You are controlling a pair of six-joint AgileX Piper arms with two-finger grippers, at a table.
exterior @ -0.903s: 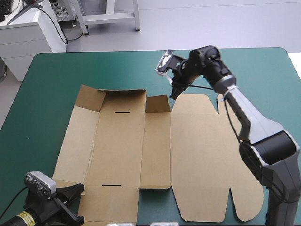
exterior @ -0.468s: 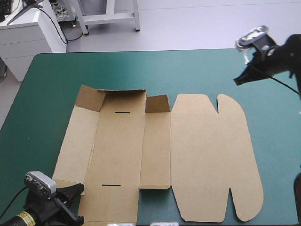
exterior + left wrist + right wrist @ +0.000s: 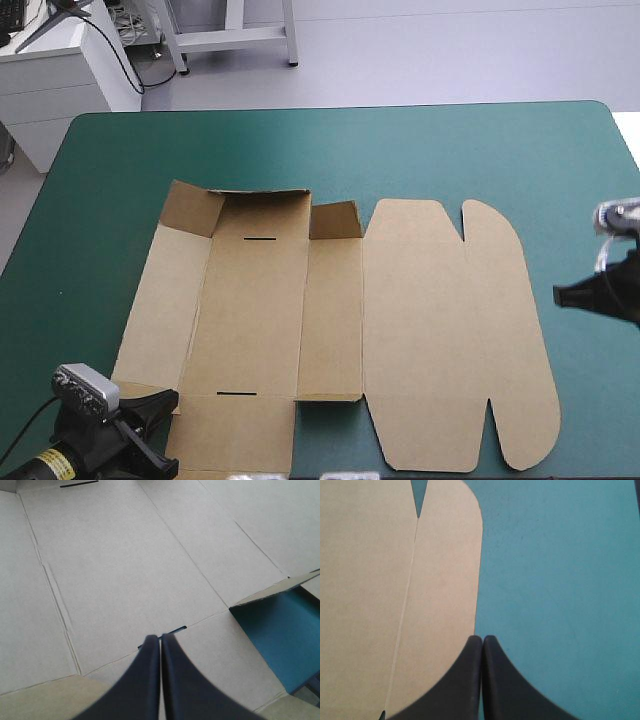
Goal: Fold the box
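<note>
The brown box lies as a cut sheet in the middle of the table, with its wide lid panel flat to the right. Two small flaps at its far edge, one at the left and one near the middle, stand raised. My left gripper sits at the sheet's near left corner. In the left wrist view it is shut over the board, just short of a slot. My right gripper hovers off the lid's right edge, shut above the line where the rounded flap meets the teal-green cover.
The teal-green cover shows in a broad strip between the sheet and the table's far edge, and a narrower one along the right side. Past the sheet's left edge the cover shows beside my left gripper.
My right arm swung from the sheet's far edge out to the right, then came back toward the near side by the table's right edge. The left arm and the box stayed still.
</note>
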